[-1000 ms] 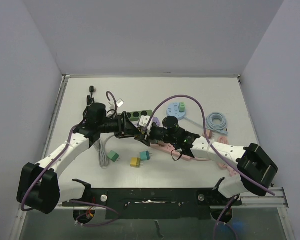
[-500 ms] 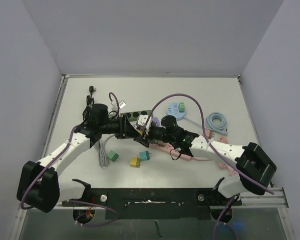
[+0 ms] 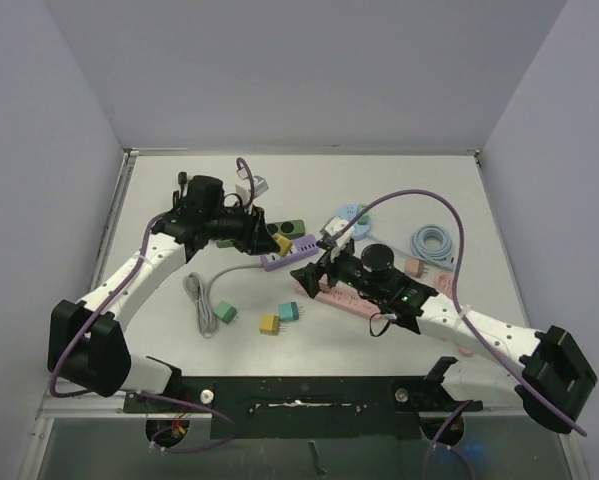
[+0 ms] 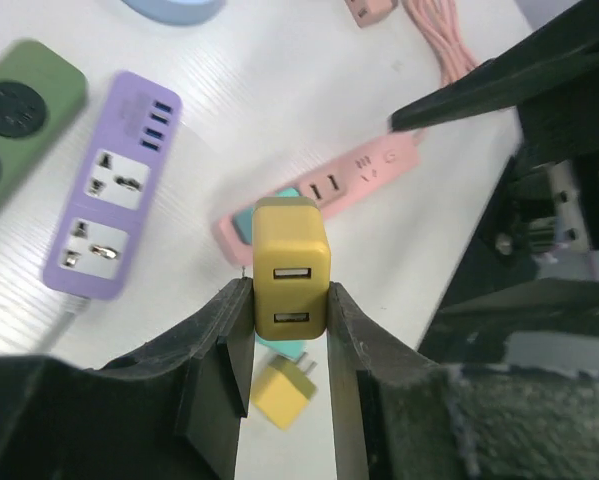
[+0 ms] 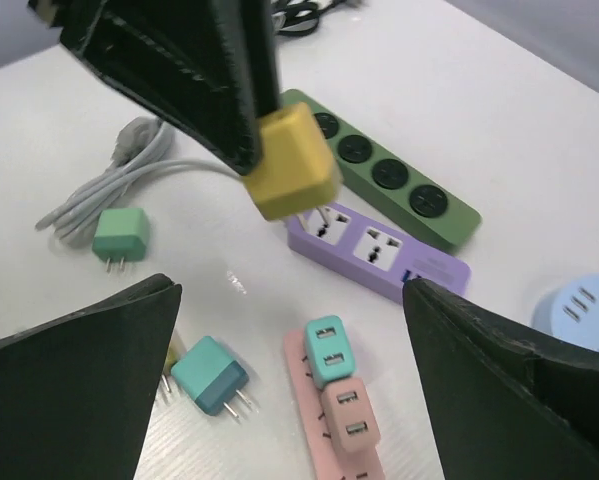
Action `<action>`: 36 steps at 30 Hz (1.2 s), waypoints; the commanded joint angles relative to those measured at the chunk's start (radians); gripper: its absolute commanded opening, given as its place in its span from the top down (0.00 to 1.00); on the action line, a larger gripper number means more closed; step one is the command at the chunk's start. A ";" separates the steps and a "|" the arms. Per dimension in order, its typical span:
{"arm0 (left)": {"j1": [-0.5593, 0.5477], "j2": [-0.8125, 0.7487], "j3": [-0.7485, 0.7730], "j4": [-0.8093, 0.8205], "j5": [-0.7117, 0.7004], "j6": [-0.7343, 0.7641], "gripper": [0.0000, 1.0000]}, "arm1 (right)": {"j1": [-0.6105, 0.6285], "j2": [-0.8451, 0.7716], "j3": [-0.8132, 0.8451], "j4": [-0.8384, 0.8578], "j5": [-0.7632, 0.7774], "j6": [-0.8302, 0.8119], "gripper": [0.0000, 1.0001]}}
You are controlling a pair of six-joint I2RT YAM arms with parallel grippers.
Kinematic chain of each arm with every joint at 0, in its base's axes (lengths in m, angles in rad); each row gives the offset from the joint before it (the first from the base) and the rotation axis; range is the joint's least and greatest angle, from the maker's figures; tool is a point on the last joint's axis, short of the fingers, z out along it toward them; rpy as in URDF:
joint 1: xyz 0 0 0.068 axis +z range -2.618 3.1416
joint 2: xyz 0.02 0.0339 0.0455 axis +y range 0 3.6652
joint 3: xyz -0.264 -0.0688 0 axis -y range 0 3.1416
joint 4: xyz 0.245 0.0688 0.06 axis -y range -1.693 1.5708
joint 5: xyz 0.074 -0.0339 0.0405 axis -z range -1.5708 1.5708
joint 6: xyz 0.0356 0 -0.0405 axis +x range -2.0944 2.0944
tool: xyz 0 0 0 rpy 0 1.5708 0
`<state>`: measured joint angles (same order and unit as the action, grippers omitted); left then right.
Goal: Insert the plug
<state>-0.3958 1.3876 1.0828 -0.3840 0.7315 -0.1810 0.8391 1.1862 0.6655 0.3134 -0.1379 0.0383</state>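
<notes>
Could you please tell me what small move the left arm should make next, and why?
Probably lower the yellow charger toward the purple power strip: the left fingers clamp it, its prongs point down near a socket, and the right fingers stand open, apart.

Looks like a robotics lab test cell: white table (image 3: 399,180) boxed in by bare lilac-grey walls (image 3: 309,70) at its far edge and both sides, black mounting rail (image 3: 299,393) running along its near edge, green power strip (image 3: 290,226), purple power strip (image 3: 287,252) and pink power strip (image 3: 344,299) lying mid-table among loose plug adapters (image 3: 289,311)
</notes>
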 commanded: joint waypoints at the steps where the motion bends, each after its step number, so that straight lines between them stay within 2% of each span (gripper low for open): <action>1: 0.014 0.035 0.084 -0.033 -0.063 0.345 1.00 | -0.069 -0.136 -0.056 0.010 0.165 0.236 0.00; 6: 0.008 0.101 0.178 -0.066 -0.159 0.635 1.00 | -0.172 -0.246 -0.097 -0.117 0.222 0.363 0.00; 9: -0.009 0.188 0.300 -0.236 -0.173 0.876 1.00 | -0.232 -0.301 -0.120 -0.153 0.233 0.412 0.00; 14: -0.019 0.354 0.483 -0.420 -0.257 1.052 1.00 | -0.301 -0.336 -0.138 -0.182 0.238 0.437 0.00; 18: -0.028 0.486 0.640 -0.571 -0.322 1.123 1.00 | -0.327 -0.326 -0.135 -0.208 0.237 0.444 0.01; 30: -0.080 0.809 1.024 -0.745 -0.313 1.183 1.00 | -0.376 -0.264 -0.130 -0.223 0.240 0.463 0.01; 36: -0.095 0.868 1.099 -0.768 -0.352 1.196 1.00 | -0.381 -0.257 -0.143 -0.223 0.238 0.472 0.01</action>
<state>-0.4843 2.2425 2.0937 -1.0790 0.3698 0.9741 0.4652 0.9295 0.5251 0.0559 0.0799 0.4942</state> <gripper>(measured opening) 0.287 0.990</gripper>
